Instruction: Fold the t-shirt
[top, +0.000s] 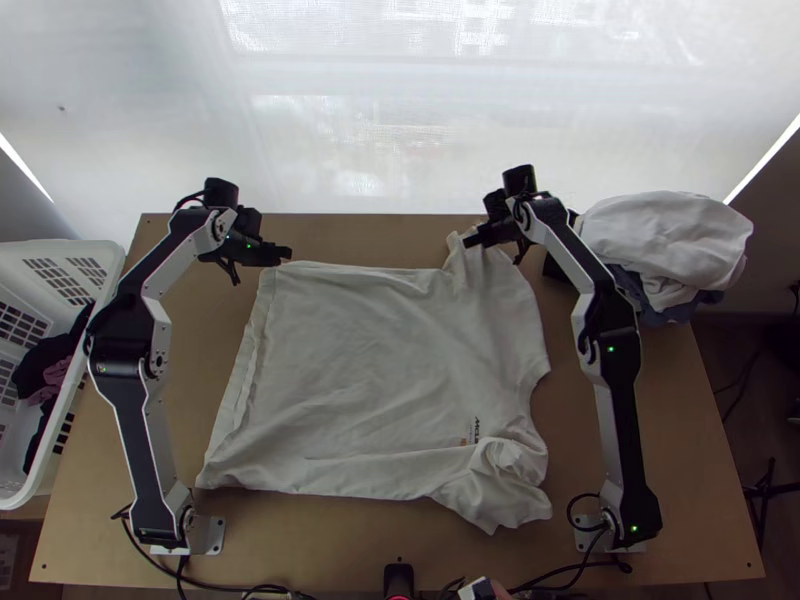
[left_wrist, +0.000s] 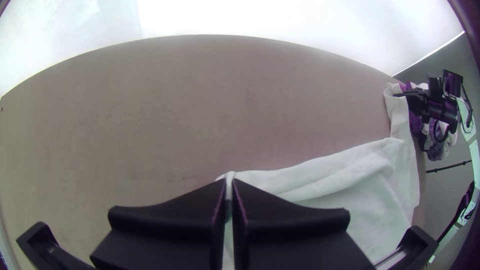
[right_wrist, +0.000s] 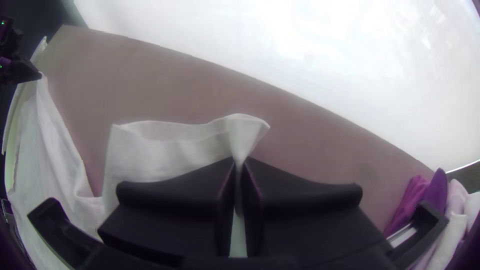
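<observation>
The largest thing is the light wooden counter (top: 345, 236), with the white shirt (top: 370, 360) spread over its middle. The shirt lies unfolded and a little wrinkled, its hem toward the basket (top: 14, 256) side and its sleeve end toward the right arm (top: 622, 400). On the near side, at that end, the sleeve (top: 495, 500) sits rumpled, with the cloth bunched just above it.

The left arm (top: 134, 390) and the right arm both reach up past the shirt's sides to its far edge. The white basket stands at the counter's left, with dark and pinkish clothes (top: 50, 360) inside. A pile (top: 665, 235) of clothes, white on top with blue beneath, rests at the far right corner.

The left end effector (top: 287, 254) is at the far corner of the hem; in its wrist view its fingers are pressed together on a bit of that corner. The right end effector (top: 468, 241) is at the far side, pinching what looks like the edge of the other sleeve, though the top view is poor there; in the right wrist view the cloth gathers narrowly between its fingers.

Smallest of all is a dark print (top: 476, 429) on the shirt, near the bunched part.
</observation>
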